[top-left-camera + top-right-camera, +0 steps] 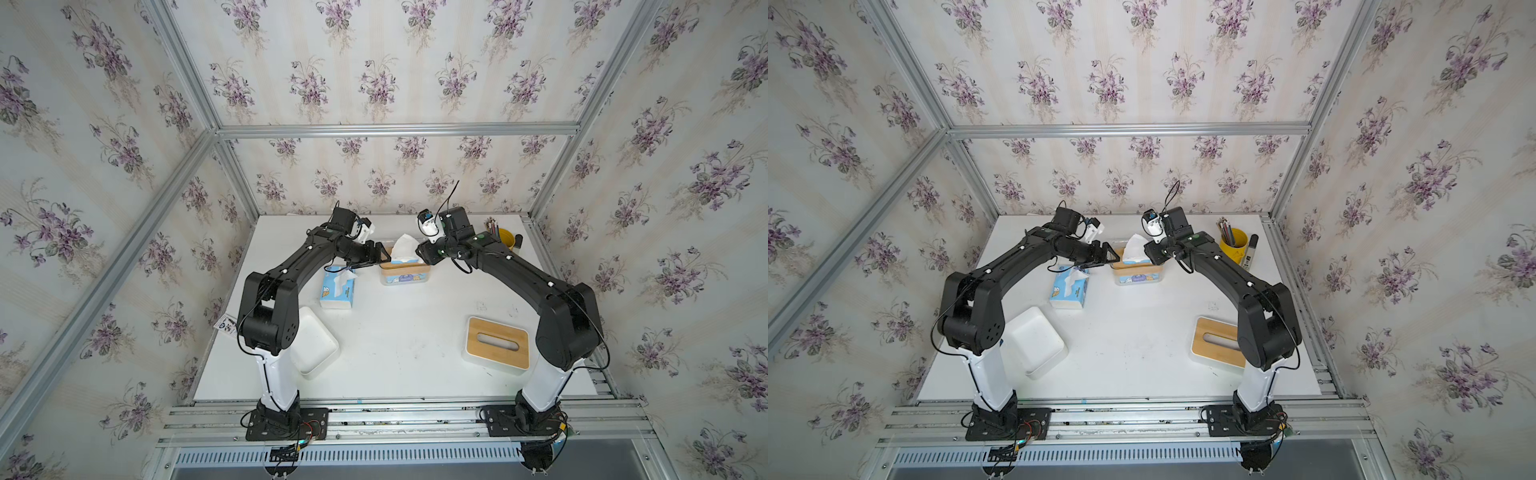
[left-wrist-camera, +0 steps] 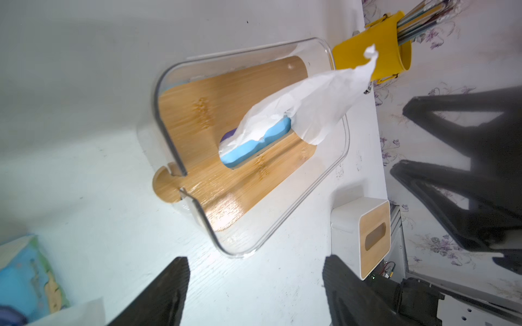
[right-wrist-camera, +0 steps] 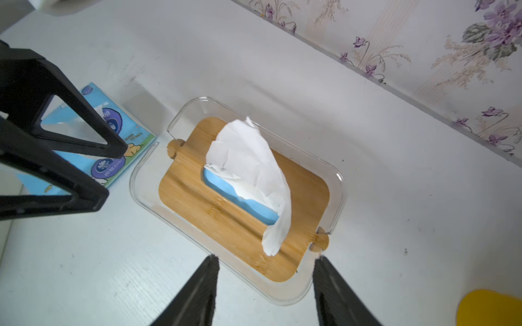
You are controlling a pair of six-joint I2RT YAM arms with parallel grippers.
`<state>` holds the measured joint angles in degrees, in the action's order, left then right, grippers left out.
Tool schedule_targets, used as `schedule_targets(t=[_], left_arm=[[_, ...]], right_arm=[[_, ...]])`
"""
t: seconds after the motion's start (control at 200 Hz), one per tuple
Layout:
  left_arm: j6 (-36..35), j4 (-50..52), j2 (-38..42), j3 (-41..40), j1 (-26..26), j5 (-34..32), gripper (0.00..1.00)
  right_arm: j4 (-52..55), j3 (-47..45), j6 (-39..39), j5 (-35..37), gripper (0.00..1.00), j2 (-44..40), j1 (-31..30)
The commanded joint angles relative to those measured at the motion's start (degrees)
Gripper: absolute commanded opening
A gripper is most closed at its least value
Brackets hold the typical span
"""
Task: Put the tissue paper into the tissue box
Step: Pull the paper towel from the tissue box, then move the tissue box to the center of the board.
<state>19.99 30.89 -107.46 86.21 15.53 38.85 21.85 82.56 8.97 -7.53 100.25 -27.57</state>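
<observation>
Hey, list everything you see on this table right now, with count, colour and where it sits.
clear plastic tissue box: 1, transparent, far middle of the white table
slotted bamboo lid: 1, tan, on the clear box
white tissue: 1, white, sticking up through that lid's slot
soft tissue pack: 1, blue and white, beside the clear box, on the left arm's side
open plastic tray: 1, white, by the left arm
bamboo-topped box: 1, white and tan, by the right arm
cup of pencils: 1, yellow, far corner, right arm's side
marker-like item: 1, dark, beside the cup
left gripper: 1, black, open, at one end of the clear box
right gripper: 1, black, open, at the opposite end
</observation>
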Motion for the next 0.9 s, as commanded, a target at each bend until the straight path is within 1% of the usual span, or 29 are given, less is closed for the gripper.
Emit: schedule_targets(t=[0.0, 0.06, 0.12, 0.24, 0.27, 0.32, 0.48, 0.5, 0.51, 0.54, 0.619, 0.679, 0.784, 0.894], left_arm=[[1.8, -5.4, 5.4, -4.8, -1.2, -1.4, 0.82], [1.7, -6.2, 9.0, -7.7, -1.3, -3.1, 0.84], [1.8, -7.5, 12.5, -10.8, -1.2, -4.1, 0.86], [2.2, -9.2, 17.6, -15.7, -1.2, -4.7, 0.9], [2.0, -9.1, 18.7, -16.8, -1.2, -4.8, 0.9], [1.2, -7.9, 20.3, -18.0, -1.3, -6.8, 0.92], [-1.8, -3.8, 26.0, -21.8, -1.4, -17.8, 0.93], [-1.9, -3.4, 26.0, -22.4, -1.4, -20.9, 0.93], [-2.0, -3.2, 27.5, -22.6, -1.4, -22.0, 0.92], [-2.1, -2.9, 28.7, -23.6, -1.5, -25.8, 0.92], [-2.5, -2.9, 29.7, -25.9, -2.0, -33.2, 0.91], [-2.0, -3.6, 29.9, -27.3, -3.5, -34.3, 0.91], [0.7, -6.6, 32.6, -31.5, -6.7, -32.8, 0.91], [1.8, -6.8, 36.6, -35.0, -7.7, -36.7, 0.9]], right_arm=[[-4.1, -4.7, -6.1, 6.7, 0.59, -5.4, 0.3], [-3.8, -9.3, -9.3, 11.3, 0.61, -10.1, 0.3], [-2.1, -13.7, -12.3, 13.6, 0.65, -14.6, 0.3], [3.2, -21.4, -17.0, 14.6, 0.76, -22.0, 0.3], [4.7, -22.8, -17.8, 14.9, 0.78, -23.3, 0.3], [6.6, -24.7, -19.4, 15.3, 0.8, -25.5, 0.3], [8.7, -30.4, -23.3, 12.8, 0.85, -30.2, 0.2], [8.5, -31.0, -23.5, 12.2, 0.85, -30.5, 0.2], [8.4, -31.3, -23.6, 12.0, 0.86, -30.6, 0.2], [7.7, -32.1, -23.8, 11.5, 0.86, -31.1, 0.2], [4.1, -34.4, -24.1, 8.7, 0.87, -31.9, 0.0], [1.2, -35.3, -24.1, 6.0, 0.87, -32.1, -0.1], [-1.1, -35.5, -23.5, 2.9, 0.87, -31.2, -1.0], [-2.1, -35.3, -22.7, 0.5, 0.87, -29.6, -2.6]])
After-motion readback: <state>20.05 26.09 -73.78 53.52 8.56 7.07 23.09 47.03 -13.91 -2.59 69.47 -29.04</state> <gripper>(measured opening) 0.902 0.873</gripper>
